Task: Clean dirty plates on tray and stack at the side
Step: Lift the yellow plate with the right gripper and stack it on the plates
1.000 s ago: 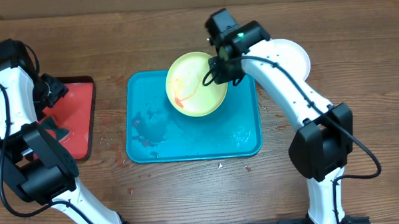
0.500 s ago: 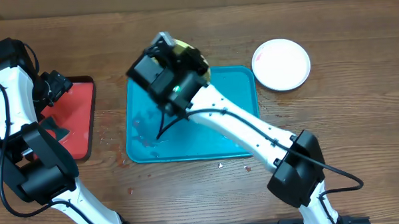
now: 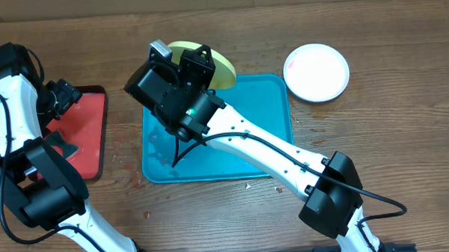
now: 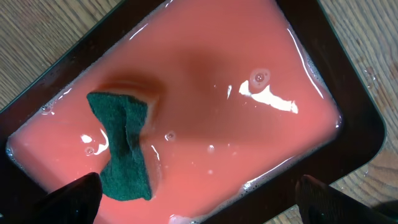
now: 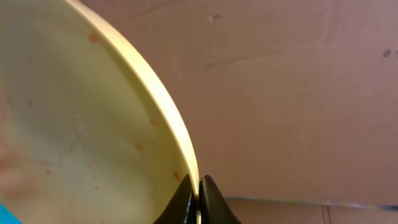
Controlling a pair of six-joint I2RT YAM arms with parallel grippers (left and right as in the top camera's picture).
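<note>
The yellow-green plate (image 3: 224,70), a second ago tipped over the middle of the tray (image 3: 270,139), has swung to its far left corner, but I judge it is bound for the white plate on the right. Being round, it has no long axis; it stands nearly on edge, speckled face toward the wrist, with its rim pinched in the closed right hand (image 5: 198,193). The left hand (image 3: 61,99) hangs open over the sponge (image 4: 121,149) in the red tray (image 3: 90,138).
</note>
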